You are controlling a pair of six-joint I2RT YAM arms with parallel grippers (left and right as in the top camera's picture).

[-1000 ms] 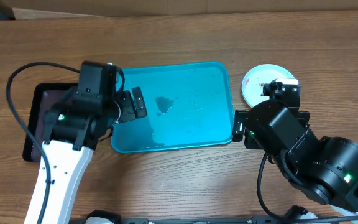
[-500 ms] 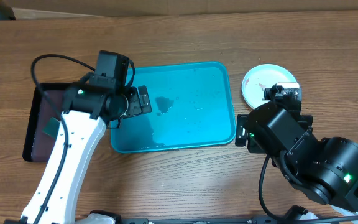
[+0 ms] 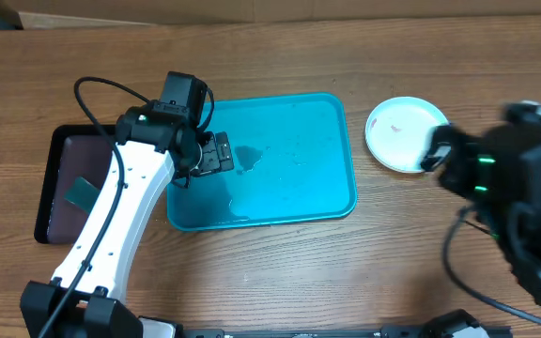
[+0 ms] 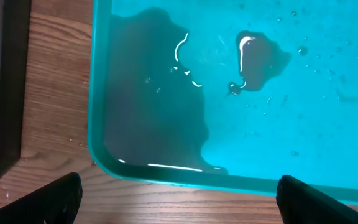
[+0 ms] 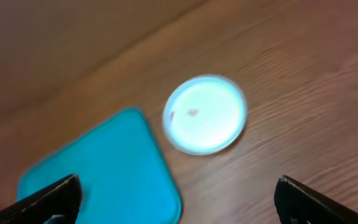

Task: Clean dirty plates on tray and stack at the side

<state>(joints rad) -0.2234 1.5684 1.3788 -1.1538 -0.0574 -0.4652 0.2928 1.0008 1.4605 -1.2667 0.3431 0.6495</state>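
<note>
The turquoise tray (image 3: 289,160) lies mid-table and holds only water puddles (image 4: 160,93), no plates. One pale round plate with a light blue rim (image 3: 404,134) and a small red smear sits on the table to the tray's right. It also shows blurred in the right wrist view (image 5: 205,114). I cannot tell whether other plates lie beneath it. No yellow-green plate is in view. My left gripper (image 3: 216,153) is open and empty over the tray's left edge (image 4: 179,199). My right gripper (image 5: 178,199) is open and empty, high above the table, with its arm (image 3: 501,169) blurred at the right.
A black tray (image 3: 59,188) lies left of the turquoise tray with a green sponge (image 3: 80,192) in it. Its edge shows in the left wrist view (image 4: 5,93). A cardboard box edge (image 3: 83,19) lies along the back of the wooden table.
My left gripper has moved down over the turquoise tray's left edge. My right arm has swung up and away to the right, uncovering the plate.
</note>
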